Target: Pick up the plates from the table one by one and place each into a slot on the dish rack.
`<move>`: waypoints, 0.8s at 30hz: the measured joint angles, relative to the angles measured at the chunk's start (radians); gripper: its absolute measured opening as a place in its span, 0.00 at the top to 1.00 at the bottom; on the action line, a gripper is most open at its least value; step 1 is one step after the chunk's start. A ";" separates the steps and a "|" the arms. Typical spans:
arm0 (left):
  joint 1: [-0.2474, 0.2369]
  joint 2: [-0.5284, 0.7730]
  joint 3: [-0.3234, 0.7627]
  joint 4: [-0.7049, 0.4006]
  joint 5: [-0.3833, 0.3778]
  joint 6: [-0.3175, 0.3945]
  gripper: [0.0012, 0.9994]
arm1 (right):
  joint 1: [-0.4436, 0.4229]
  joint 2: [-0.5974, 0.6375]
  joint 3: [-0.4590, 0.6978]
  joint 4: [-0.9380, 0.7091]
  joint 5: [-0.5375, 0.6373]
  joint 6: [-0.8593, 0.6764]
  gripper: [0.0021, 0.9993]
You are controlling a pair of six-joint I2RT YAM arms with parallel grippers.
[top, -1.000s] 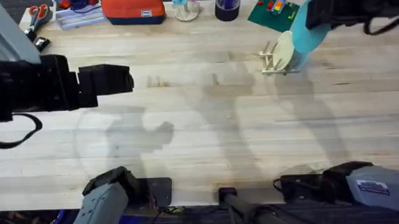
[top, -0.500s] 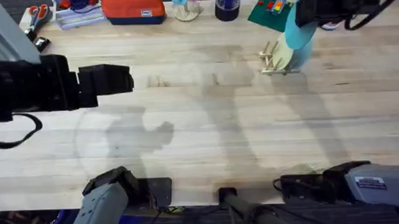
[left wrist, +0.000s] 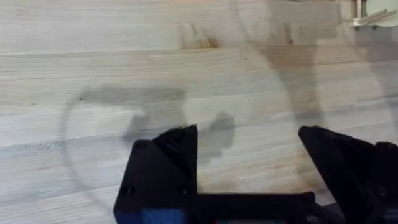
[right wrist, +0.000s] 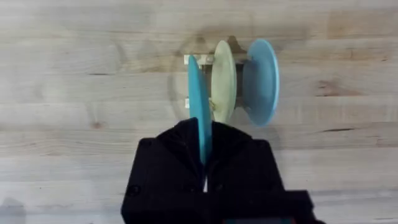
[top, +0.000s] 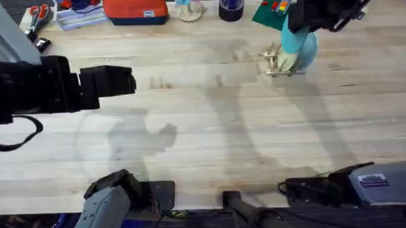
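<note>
My right gripper (right wrist: pixel 204 134) is shut on the rim of a turquoise plate (right wrist: pixel 199 106), held upright and edge-on. The plate hangs over the end of the dish rack (right wrist: pixel 194 60), right beside a cream plate (right wrist: pixel 224 78) that stands in the rack. A pale blue plate (right wrist: pixel 261 78) stands one slot further on. From overhead, the turquoise plate (top: pixel 294 40) is over the rack (top: pixel 274 63) at the table's far right, under the right gripper (top: pixel 301 19). Whether it touches the rack I cannot tell. My left gripper (left wrist: pixel 249 155) is open over bare table (left wrist: pixel 155 56), at the left (top: pixel 131 81).
Along the far edge lie a green building-block board (top: pixel 275 10) just behind the rack, a dark tape roll (top: pixel 231 7), an orange pouch (top: pixel 136 8) and scissors (top: pixel 38 13). Bare wood stretches across the middle and front of the table (top: pixel 210 127).
The right gripper has carried the turquoise plate leftward and down, from beside the rack to over its end next to the cream plate. The left arm has stayed still.
</note>
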 joint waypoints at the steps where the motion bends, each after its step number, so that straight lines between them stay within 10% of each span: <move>1: 0.000 0.000 0.000 0.000 0.000 0.000 0.01 | 0.000 0.007 0.000 0.000 0.000 0.000 0.97; 24: 0.000 0.000 0.000 0.000 0.000 0.000 0.01 | 0.000 0.045 0.000 0.021 0.049 0.007 0.97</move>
